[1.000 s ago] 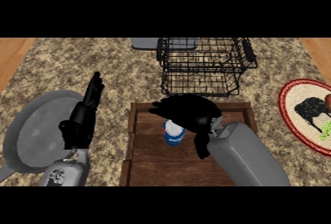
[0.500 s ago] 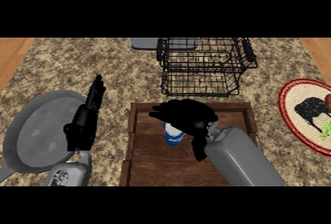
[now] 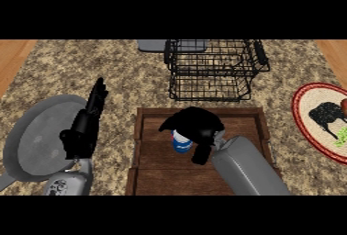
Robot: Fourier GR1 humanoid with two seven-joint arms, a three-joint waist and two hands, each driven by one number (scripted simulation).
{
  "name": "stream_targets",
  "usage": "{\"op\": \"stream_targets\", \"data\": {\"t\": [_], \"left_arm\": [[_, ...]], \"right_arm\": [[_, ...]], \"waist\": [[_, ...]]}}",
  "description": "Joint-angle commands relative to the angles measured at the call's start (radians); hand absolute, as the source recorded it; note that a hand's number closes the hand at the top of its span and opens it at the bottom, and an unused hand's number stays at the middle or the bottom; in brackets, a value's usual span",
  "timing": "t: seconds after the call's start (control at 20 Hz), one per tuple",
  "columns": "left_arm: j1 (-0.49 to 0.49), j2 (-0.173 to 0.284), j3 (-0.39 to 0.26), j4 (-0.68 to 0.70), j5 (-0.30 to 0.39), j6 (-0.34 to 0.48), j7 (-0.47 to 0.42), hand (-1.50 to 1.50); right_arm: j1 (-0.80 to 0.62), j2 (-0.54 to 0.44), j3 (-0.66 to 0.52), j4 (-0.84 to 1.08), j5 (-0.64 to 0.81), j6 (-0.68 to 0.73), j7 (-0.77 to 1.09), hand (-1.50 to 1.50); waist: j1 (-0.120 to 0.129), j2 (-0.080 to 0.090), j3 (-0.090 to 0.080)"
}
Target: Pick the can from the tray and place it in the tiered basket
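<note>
Small white-and-blue cylindrical can (image 3: pixel 180 142) stands inside the brown wooden tray (image 3: pixel 150 172), mid-tray, mostly hidden under the black right hand (image 3: pixel 195 126), whose fingers curl down round the can's top and side; can base looks down on the tray floor. Grey right forearm (image 3: pixel 247 167) runs off toward 5 o'clock. Black wire tiered basket (image 3: pixel 213 69) sits at 12 o'clock from the tray, apart from it. Black left hand (image 3: pixel 86 124), at 9 o'clock, fingers straight and pointing up, holding nothing, over the round grey pan (image 3: pixel 34 137). Round red-rimmed plate (image 3: pixel 318 117) at 3 o'clock on the speckled granite counter (image 3: pixel 68 69).
</note>
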State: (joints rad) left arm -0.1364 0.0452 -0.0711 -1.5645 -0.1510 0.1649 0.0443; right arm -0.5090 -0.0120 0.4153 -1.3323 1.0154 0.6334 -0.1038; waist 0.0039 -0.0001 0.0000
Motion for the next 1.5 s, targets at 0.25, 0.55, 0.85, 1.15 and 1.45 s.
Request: {"op": "stream_targets", "data": {"t": [0.25,0.55,0.85,1.15,1.45], "left_arm": [[0.031,0.006,-0.005,-0.018,-0.006,-0.014,-0.005,0.00],[-0.070,-0.005,0.012,0.037,-0.016,0.007,0.020,0.00],[-0.031,-0.025,-0.013,0.010,-0.023,0.018,0.014,0.00],[-0.068,-0.013,-0.005,0.042,-0.010,-0.008,0.022,0.00],[-0.051,-0.040,-0.036,0.025,-0.038,0.016,0.031,0.00]], "right_arm": [[-0.015,0.011,0.062,0.044,0.118,-0.245,-0.078,1.50],[-0.041,0.012,0.100,0.119,0.061,-0.364,0.155,1.50],[0.007,0.012,0.023,0.178,0.231,-0.273,0.679,1.50],[-0.104,0.012,0.153,0.050,0.114,-0.254,1.144,1.50],[-0.297,0.012,0.211,-0.089,0.029,-0.213,1.428,1.50]], "waist": [[0.003,0.000,0.000],[0.015,0.003,0.000],[0.007,-0.006,-0.004],[0.030,-0.004,-0.001],[0.027,-0.009,-0.001]]}}
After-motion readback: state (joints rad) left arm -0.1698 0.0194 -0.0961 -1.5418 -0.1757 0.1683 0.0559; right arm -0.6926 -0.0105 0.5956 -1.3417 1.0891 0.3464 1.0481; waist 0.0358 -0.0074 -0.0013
